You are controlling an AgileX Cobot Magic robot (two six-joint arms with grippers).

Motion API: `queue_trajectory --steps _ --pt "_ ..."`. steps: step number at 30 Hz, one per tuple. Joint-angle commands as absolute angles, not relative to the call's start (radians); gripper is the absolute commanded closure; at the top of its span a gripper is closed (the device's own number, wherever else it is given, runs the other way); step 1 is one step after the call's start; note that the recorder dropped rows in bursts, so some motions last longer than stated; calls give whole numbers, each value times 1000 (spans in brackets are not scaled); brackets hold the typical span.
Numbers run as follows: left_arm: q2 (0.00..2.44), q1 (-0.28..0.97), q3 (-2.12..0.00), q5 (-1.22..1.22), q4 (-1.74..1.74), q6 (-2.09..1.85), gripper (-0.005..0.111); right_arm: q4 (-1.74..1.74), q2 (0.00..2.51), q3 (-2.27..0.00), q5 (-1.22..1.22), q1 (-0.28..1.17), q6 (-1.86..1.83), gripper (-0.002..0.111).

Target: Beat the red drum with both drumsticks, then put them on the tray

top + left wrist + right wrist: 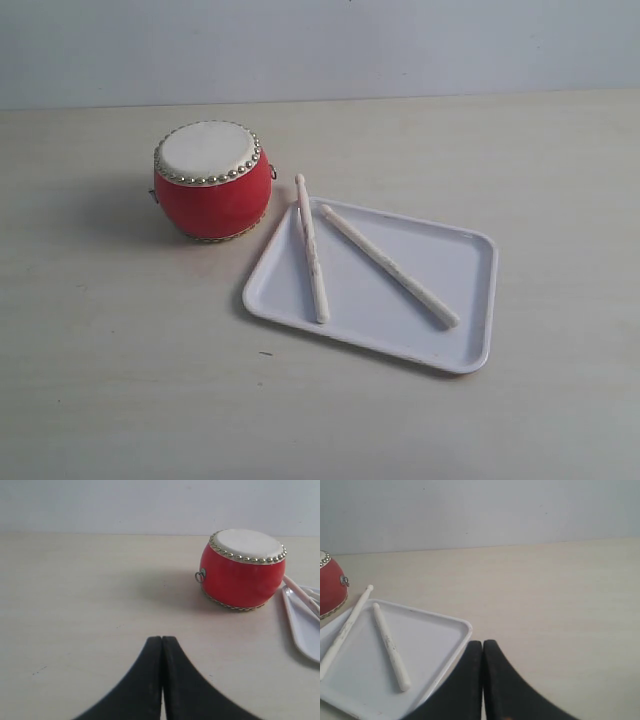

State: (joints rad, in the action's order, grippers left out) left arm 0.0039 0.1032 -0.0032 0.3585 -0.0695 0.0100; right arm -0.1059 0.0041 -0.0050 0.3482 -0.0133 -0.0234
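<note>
Exterior view has both drumsticks (390,267) lying in the tray (470,300), one tip poking over the rim toward the red drum (211,183), which stands on the tabletop (120,350) just beside the tray. The left tool (162,639) is pressed together and empty, the drum ahead of it and well apart. The right tool (483,642) is likewise pressed together on nothing, the tray near and ahead. The sticks' placement fits the finished task, though nothing shows whether the drum was beaten.

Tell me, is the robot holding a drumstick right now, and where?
No, nothing is held. The left gripper and right gripper are shut and empty; both drumsticks lie on the tray.
</note>
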Motion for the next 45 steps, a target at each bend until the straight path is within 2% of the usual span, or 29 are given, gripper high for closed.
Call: queue_trajectory --steps 1,45 --pt "0 100 0 355 -77 7 107 -107 0 0 349 -11 -29 108" --pt "0 100 0 355 -77 7 107 -107 0 0 349 24 -14 108"
